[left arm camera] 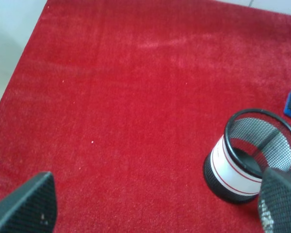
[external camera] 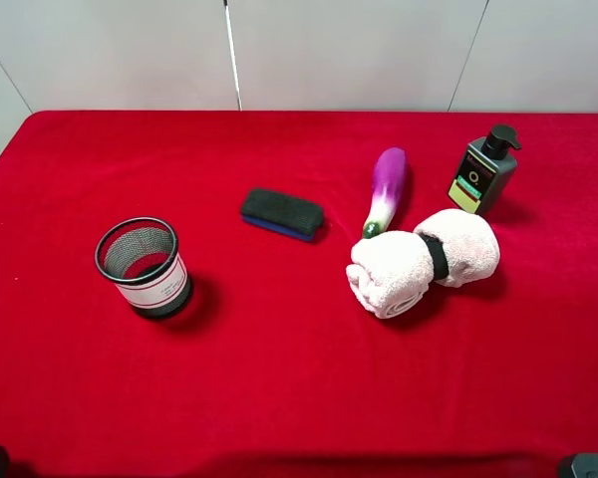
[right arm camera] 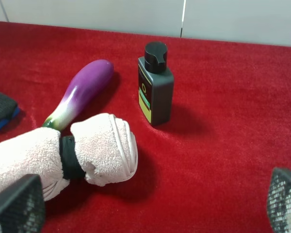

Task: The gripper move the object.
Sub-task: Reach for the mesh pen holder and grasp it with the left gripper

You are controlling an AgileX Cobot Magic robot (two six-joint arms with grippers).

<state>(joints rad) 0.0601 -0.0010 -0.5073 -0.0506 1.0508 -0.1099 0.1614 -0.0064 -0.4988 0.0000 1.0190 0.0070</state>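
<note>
Writing on the cup (external camera: 145, 267) is too small to read; its white label band shows thin red lines and faint marks only. The bottle (external camera: 483, 171) has a yellow-green label with a ring mark, and its text is also unreadable.

The cup stands upright and alone on the left part of the red cloth (external camera: 299, 398), mouth up, with nothing touching it. The sponge (external camera: 282, 214) lies behind it and to its right, well apart. Further right, the eggplant (external camera: 386, 189) lies with its green end just beside the rolled towel (external camera: 422, 261), which is cinched by a black band. The bottle stands behind the towel.

The left claw (left arm camera: 153, 208) is spread wide and holds nothing; one fingertip (left arm camera: 281, 204) overlaps the cup's base in the left wrist view. The right claw (right arm camera: 150, 204) also gapes empty, with the towel near one fingertip (right arm camera: 17, 206).

Bare cloth runs along the whole front and between cup and towel. The cloth's left edge lies beyond the cup, and the back edge meets the pale wall.
</note>
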